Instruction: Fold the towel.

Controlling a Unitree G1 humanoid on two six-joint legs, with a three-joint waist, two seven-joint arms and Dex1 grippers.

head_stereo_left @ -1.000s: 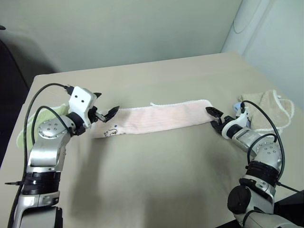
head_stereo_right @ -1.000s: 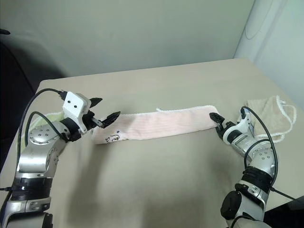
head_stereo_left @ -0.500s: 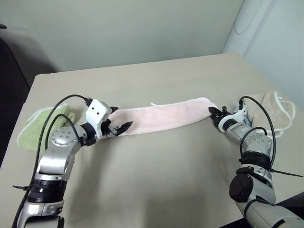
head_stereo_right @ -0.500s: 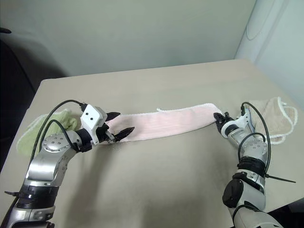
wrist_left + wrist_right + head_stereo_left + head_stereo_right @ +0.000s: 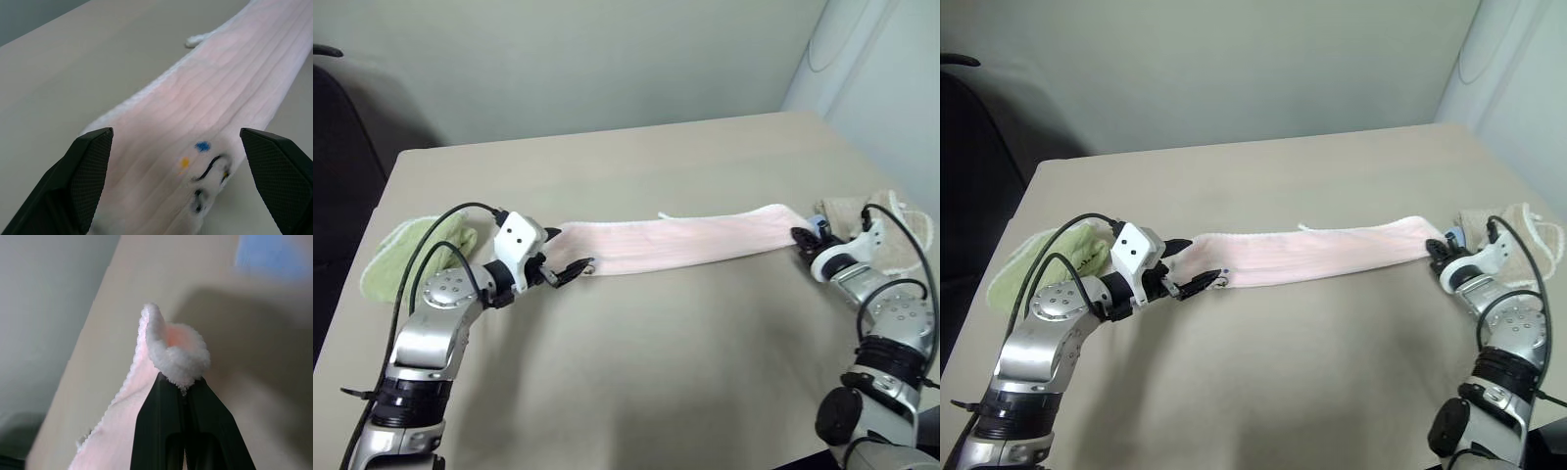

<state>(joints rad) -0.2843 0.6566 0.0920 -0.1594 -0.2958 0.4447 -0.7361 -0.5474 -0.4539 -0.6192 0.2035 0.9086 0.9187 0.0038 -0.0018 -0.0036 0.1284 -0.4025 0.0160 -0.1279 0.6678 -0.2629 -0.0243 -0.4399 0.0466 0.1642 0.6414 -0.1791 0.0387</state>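
The towel (image 5: 680, 240) lies stretched in a long strip across the counter (image 5: 656, 372). The right gripper (image 5: 182, 382) is clenched on the towel's edging at one end. At the towel's other end, the left gripper (image 5: 176, 183) is released, its fingers (image 5: 90, 171) straddling the printed mark (image 5: 210, 171).

A long pale pink terry towel (image 5: 1317, 257) folded into a narrow strip lies stretched across the beige table (image 5: 1273, 176), running from one side to the other. At its left end, the left claw (image 5: 1187, 276) sits with its black fingers spread wide over the cloth, one above the strip's edge and one below it. At the far right end, the right claw (image 5: 1439, 253) is pinched tight on the towel's tip. A crumpled light green towel (image 5: 1038, 257) lies behind the left arm. A beige towel with white trim (image 5: 1518, 227) rests just beyond the right claw.
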